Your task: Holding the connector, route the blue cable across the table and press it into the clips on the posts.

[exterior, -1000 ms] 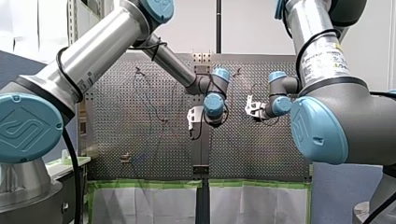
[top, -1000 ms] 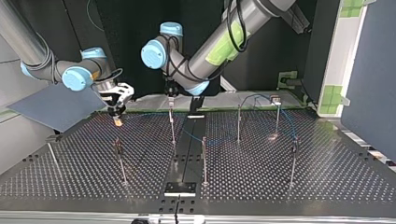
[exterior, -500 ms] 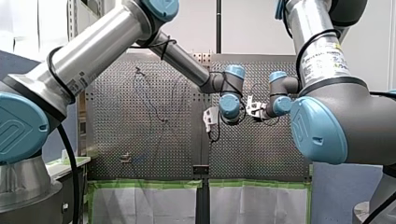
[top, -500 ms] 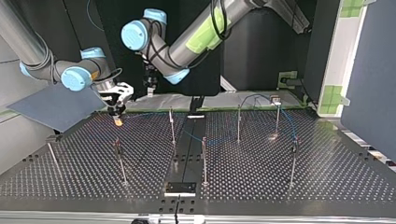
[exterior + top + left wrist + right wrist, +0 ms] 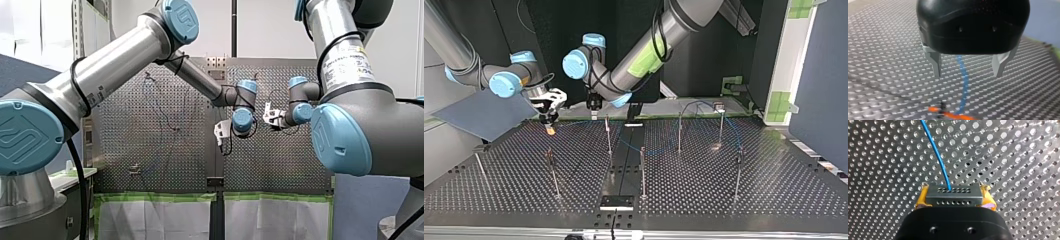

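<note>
My right gripper (image 5: 954, 196) clamps the grey perforated metal connector (image 5: 953, 199). My left gripper (image 5: 967, 73) hangs wide open, empty, above the thin blue cable (image 5: 963, 75). Routing appears part-done.

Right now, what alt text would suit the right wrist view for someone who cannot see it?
My right gripper clamps a metal connector between its yellow pads. A blue cable leaves the connector and runs ahead over the perforated table.
</note>
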You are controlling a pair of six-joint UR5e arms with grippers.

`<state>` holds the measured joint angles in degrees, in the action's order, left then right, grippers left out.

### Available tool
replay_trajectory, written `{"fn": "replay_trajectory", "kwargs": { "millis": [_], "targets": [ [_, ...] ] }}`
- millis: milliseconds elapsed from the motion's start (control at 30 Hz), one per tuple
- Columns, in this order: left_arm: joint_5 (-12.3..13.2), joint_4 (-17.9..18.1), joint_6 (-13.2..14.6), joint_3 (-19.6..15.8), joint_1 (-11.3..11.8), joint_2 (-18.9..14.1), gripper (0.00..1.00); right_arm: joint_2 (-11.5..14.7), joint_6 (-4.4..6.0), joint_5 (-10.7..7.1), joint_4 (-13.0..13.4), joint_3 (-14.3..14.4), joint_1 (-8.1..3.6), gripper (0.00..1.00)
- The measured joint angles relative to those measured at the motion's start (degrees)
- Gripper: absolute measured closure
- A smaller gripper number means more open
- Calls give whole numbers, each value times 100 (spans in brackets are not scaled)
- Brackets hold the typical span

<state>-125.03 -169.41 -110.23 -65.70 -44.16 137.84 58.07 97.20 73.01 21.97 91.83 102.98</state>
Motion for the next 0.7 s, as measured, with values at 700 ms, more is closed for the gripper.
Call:
{"fn": "replay_trajectory", "kwargs": {
  "millis": [700],
  "targets": [
    [77,130,-128,355,-103,273,0,0,-7,-6,1,3,-18,100]
  ]
}}
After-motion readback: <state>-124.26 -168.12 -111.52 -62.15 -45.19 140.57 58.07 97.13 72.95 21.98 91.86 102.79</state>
